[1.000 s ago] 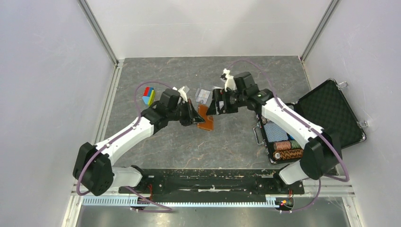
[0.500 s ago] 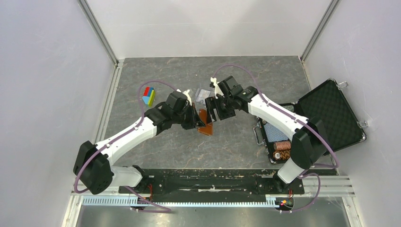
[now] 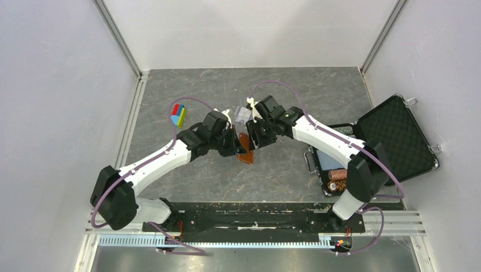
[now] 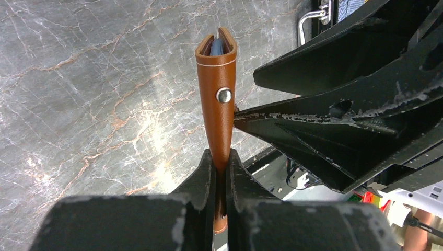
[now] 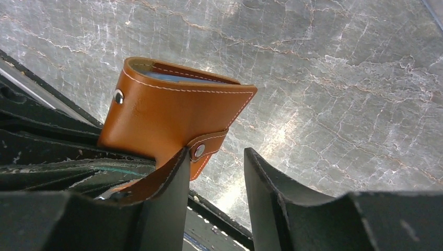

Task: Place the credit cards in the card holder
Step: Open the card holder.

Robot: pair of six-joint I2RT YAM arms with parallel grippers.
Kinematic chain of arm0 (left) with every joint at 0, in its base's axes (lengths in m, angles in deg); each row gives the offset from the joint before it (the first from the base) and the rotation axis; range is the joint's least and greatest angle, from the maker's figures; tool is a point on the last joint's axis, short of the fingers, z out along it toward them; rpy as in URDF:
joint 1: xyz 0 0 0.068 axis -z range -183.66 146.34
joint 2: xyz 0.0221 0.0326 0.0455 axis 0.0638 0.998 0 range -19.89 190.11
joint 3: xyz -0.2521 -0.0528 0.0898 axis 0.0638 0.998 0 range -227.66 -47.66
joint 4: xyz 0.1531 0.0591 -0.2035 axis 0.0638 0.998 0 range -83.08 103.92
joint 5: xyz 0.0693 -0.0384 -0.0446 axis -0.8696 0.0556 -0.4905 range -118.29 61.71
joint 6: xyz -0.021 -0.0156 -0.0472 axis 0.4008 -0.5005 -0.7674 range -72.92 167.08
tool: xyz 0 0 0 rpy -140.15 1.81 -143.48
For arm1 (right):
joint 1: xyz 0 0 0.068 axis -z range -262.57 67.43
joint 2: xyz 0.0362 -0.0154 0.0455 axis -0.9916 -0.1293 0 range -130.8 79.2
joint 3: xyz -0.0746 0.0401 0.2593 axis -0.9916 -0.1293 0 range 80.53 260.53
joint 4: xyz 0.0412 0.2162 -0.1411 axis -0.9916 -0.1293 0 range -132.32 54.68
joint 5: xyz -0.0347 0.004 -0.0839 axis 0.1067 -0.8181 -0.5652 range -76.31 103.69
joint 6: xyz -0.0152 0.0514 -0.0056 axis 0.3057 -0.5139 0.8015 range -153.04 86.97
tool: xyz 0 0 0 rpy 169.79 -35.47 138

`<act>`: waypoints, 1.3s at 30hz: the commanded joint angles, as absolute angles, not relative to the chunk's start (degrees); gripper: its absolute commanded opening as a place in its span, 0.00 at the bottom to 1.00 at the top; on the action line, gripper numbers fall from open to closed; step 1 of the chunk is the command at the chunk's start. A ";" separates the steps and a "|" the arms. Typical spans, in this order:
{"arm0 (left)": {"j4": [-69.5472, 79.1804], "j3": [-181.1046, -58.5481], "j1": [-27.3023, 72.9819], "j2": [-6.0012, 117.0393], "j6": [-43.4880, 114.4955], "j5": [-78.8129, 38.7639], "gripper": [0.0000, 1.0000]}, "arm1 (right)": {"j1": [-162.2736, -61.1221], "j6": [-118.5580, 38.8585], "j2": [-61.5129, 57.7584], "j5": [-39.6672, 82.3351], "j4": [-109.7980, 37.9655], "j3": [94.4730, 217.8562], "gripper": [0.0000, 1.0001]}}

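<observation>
The brown leather card holder (image 4: 217, 89) is held upright above the table, with my left gripper (image 4: 220, 157) shut on its lower edge. A light blue credit card (image 4: 214, 47) shows as a thin edge inside its upper opening, also visible in the right wrist view as the card (image 5: 177, 77). My right gripper (image 5: 217, 157) stands open beside the card holder (image 5: 172, 120). Its left finger touches the snap tab (image 5: 206, 149), and nothing is between its fingers. From above, both grippers meet at the card holder (image 3: 246, 152) in mid-table.
A clear plastic tray (image 3: 243, 115) lies just behind the grippers. A red, blue and yellow block (image 3: 178, 114) sits at the back left. An open black foam-lined case (image 3: 397, 136) with chip stacks (image 3: 339, 175) stands at the right edge.
My right gripper has swung left and come in against the card holder, its jaws narrowing from wide open. The left arm has shifted slightly right, still holding the card holder.
</observation>
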State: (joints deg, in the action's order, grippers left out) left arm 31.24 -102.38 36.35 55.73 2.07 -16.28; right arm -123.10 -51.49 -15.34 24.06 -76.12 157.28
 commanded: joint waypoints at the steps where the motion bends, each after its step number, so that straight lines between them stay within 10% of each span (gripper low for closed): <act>1: 30.89 -105.97 36.33 54.31 4.62 -16.68 0.02 | -121.36 -48.50 -17.23 11.43 -81.72 154.40 0.41; 12: 29.88 -103.35 36.46 52.91 4.03 -16.33 0.02 | -115.92 -47.36 -13.47 16.88 -78.72 149.88 0.39; 28: 27.07 -101.88 36.51 53.62 2.00 -13.88 0.02 | -112.60 -57.04 -4.90 47.61 -59.47 139.33 0.71; 39: 27.14 -101.53 36.56 53.64 2.00 -13.41 0.02 | -115.35 -57.09 -10.07 42.84 -60.15 144.41 0.55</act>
State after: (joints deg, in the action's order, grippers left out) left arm 29.53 -101.63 36.35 54.44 2.11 -14.61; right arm -115.43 -56.56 -9.07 45.22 -61.43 141.04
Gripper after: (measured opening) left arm 0.069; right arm 0.625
